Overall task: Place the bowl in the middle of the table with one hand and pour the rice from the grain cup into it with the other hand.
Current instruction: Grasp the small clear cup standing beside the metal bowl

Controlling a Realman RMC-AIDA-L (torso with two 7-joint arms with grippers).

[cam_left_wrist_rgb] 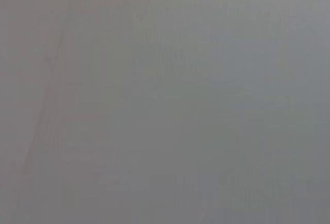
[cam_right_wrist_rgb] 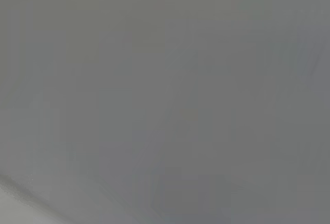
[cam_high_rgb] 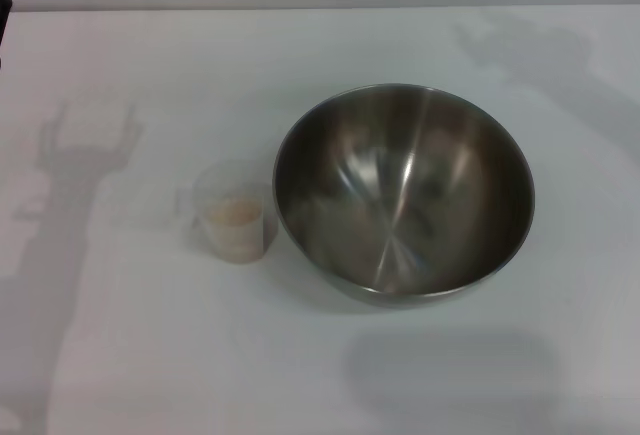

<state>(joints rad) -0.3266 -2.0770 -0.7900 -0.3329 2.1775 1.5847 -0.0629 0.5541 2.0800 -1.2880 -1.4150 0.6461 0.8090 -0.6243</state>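
In the head view a large shiny steel bowl point(cam_high_rgb: 404, 193) stands on the white table point(cam_high_rgb: 320, 375), a little right of the middle, with nothing inside it. Right beside its left rim stands the small clear grain cup point(cam_high_rgb: 236, 211), upright, with pale rice point(cam_high_rgb: 235, 217) in its lower part. Only a bit of each gripper shows, at the left edge and the top right corner of the head view; their shadows fall on the table at the left and the upper right. Both wrist views show nothing but a plain grey surface.
The table's far edge point(cam_high_rgb: 320, 7) runs along the top of the head view, with a grey wall behind it. A small dark bit of a gripper shows at the far left edge.
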